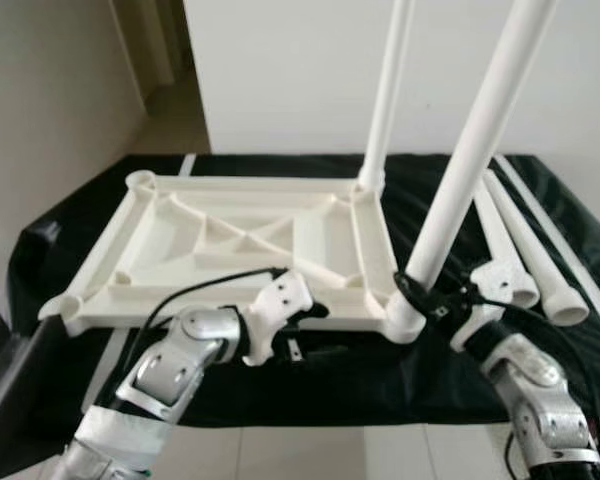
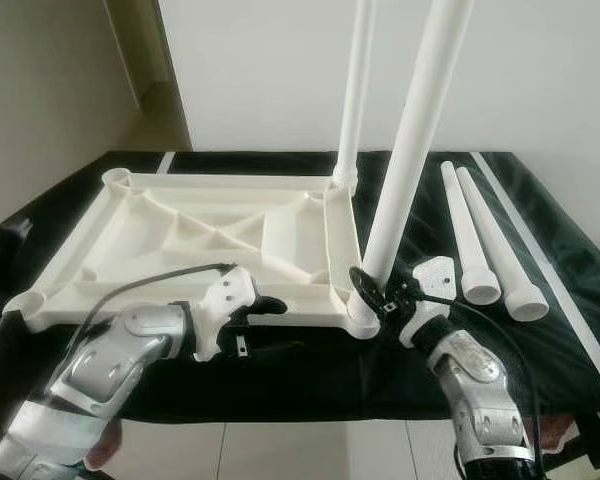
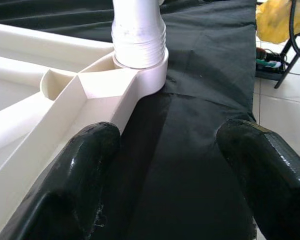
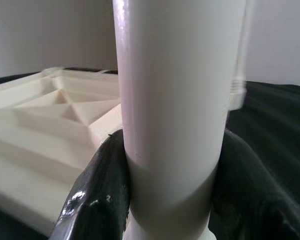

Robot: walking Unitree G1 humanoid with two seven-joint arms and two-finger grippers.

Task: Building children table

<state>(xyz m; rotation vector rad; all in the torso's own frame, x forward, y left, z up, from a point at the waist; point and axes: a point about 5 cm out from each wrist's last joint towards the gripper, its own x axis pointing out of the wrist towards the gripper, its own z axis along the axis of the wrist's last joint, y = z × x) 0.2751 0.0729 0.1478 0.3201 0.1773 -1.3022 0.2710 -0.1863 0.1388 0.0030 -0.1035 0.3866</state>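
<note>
Right gripper (image 1: pixel 427 298) is clamped low around the near leg (image 1: pixel 477 140), just above the corner socket (image 1: pixel 404 322) of the upturned tabletop (image 1: pixel 230 240). The leg leans, so it should be brought plumb before turning it home. Left gripper (image 3: pixel 165 165) gapes wide and empty beside the front rim; bracing there would steady things. Two spare legs (image 1: pixel 540 262) lie beyond the right gripper

The right gripper (image 4: pixel 170 175) clasped a white leg (image 4: pixel 172 100) between its black fingers (image 4: pixel 97 200), beside the tabletop (image 4: pixel 45 125).
</note>
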